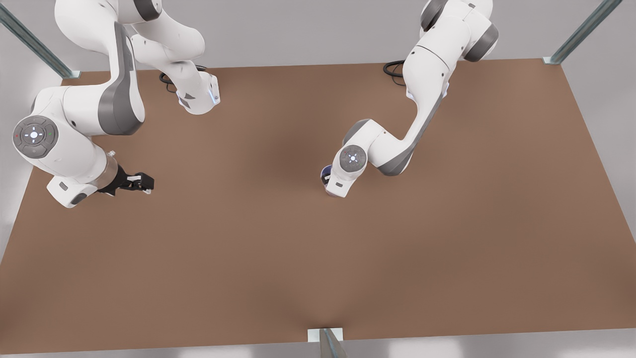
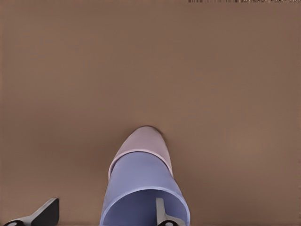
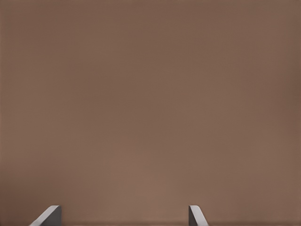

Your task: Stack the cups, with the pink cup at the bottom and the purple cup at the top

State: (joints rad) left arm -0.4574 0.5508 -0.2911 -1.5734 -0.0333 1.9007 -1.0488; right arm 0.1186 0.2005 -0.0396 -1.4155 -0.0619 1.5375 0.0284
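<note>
The purple cup (image 2: 141, 188) sits nested in the pink cup (image 2: 143, 141), seen in the left wrist view with the purple rim toward the camera and the pink one showing past it as a paler band and rounded end. Whether the pair stands upright or leans cannot be told from that angle. In the front view only a sliver of the purple cup (image 1: 325, 174) peeks out beside the wrist of the arm near the middle of the bench (image 1: 318, 258), a little toward the far edge; the pink cup is hidden under that wrist there.

The left claw (image 2: 106, 217) is over these cups. One finger (image 2: 162, 214) reaches inside the purple cup's mouth, the other (image 2: 44, 213) stands well outside the wall, so the fingers are spread with a clear gap on the outer side; both fingers are cut off by the picture's edge. Whether the inner finger touches the wall is hard to make out.

The right claw (image 1: 140, 183) hangs near the bench's side edge at the front view's left, waiting. In the right wrist view its two fingertips (image 3: 47, 216) stand wide apart over bare bench, holding nothing, their upper parts cut off by the frame
</note>
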